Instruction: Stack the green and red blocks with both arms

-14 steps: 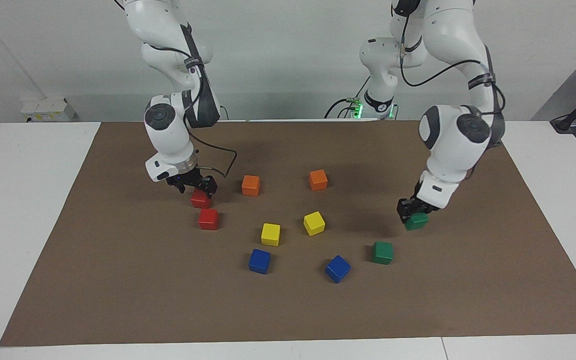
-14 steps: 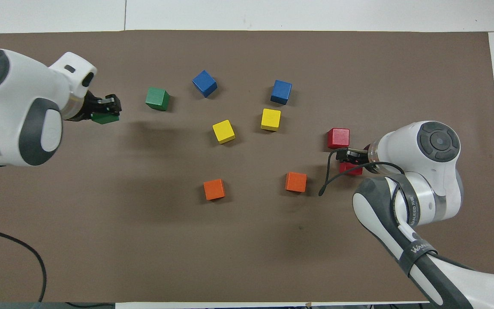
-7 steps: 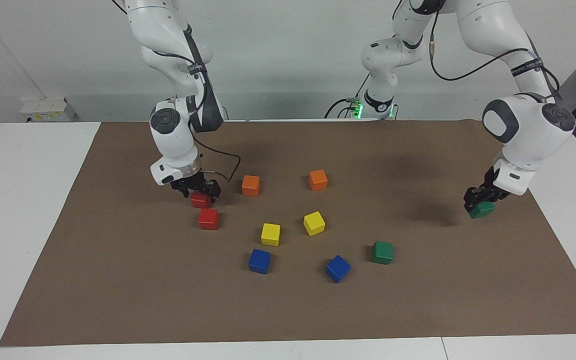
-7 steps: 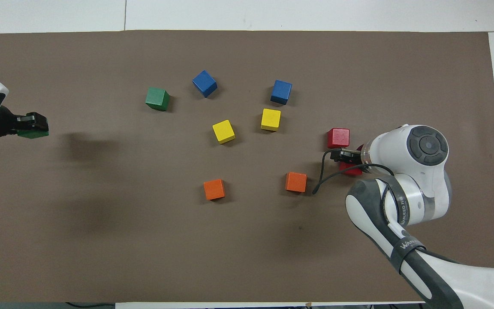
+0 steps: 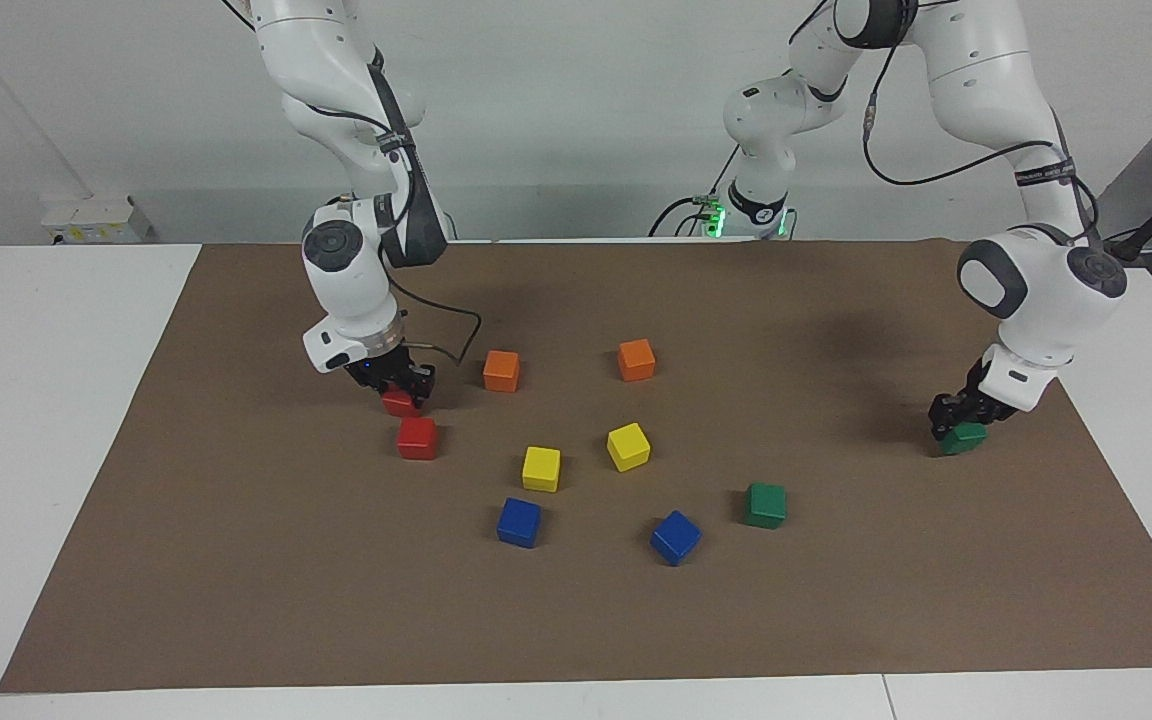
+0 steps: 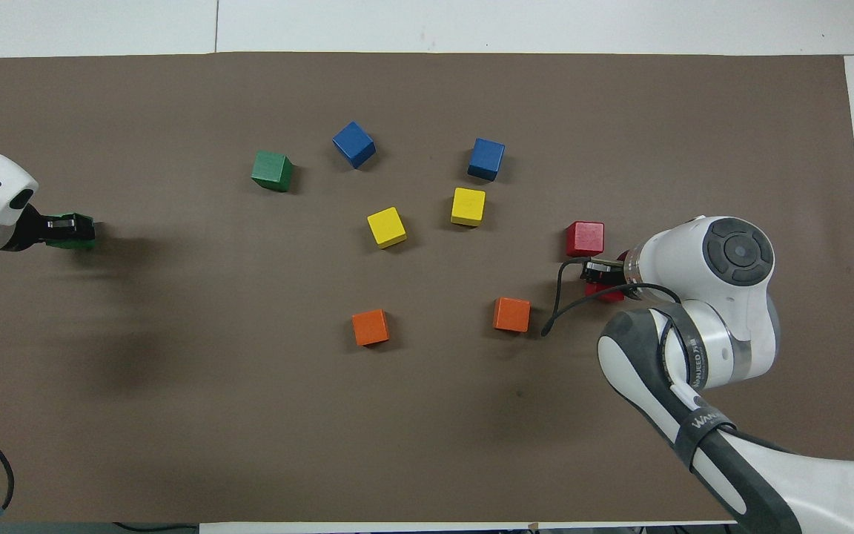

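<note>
My left gripper (image 5: 954, 418) is shut on a green block (image 5: 965, 438) and holds it down at the mat near the left arm's end of the table; both show in the overhead view, gripper (image 6: 64, 225) and block (image 6: 75, 232). The other green block (image 5: 765, 505) (image 6: 272, 170) lies free on the mat. My right gripper (image 5: 399, 385) (image 6: 600, 270) is down over a red block (image 5: 401, 404) (image 6: 606, 293), its fingers closed around it on the mat. The second red block (image 5: 417, 438) (image 6: 585, 238) lies just beside it, farther from the robots.
Two orange cubes (image 5: 501, 370) (image 5: 636, 359), two yellow cubes (image 5: 541, 468) (image 5: 628, 446) and two blue cubes (image 5: 519, 522) (image 5: 675, 537) are spread over the middle of the brown mat (image 5: 236, 600). A black cable loops from the right wrist near one orange cube.
My left gripper has carried its green block away from the other cubes toward the left arm's end of the mat and lowered it. My right gripper has sunk onto the red block and closed.
</note>
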Robot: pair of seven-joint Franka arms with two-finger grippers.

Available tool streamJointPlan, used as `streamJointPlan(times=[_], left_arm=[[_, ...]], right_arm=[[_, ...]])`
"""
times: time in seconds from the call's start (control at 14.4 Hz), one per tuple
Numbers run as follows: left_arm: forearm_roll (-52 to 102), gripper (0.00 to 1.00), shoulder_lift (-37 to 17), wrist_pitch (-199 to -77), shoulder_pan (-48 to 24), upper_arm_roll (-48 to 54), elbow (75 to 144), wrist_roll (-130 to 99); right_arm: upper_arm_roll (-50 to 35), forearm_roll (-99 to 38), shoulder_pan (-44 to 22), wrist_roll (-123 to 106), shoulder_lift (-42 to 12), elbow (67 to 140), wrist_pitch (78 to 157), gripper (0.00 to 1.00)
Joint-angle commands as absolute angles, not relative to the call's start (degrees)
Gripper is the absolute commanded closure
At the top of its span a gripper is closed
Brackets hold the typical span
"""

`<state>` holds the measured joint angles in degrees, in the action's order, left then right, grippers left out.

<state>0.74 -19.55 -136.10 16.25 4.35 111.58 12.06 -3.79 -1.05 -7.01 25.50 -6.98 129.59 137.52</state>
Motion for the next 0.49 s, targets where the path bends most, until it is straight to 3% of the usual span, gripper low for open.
streamJointPlan(times=[0.0,0.21,0.28,0.42], left_arm=[[-0.8,1.0,-19.8,-137.5,16.6,4.8,111.5,18.4],[-0.8,1.0,-20.3,-137.4,17.4,4.9,111.6,20.1],[-0.8,0.01,-20.3,-137.1,17.5,4.9,111.5,21.3],[-0.8,0.0,-20.0,-135.7,17.9,4.9,111.1,21.3]], right_arm=[[-3.8,-1.5,-3.9,20.0,-6.5,124.1,129.8,0.94],[-3.8,-1.5,7.1,0.5,-6.2,121.4,126.6,0.93],[-3.8,-1.5,9.6,-3.6,-6.3,121.5,127.1,0.93],[-3.8,-1.4,11.0,-4.7,-6.8,120.9,127.3,0.93]])
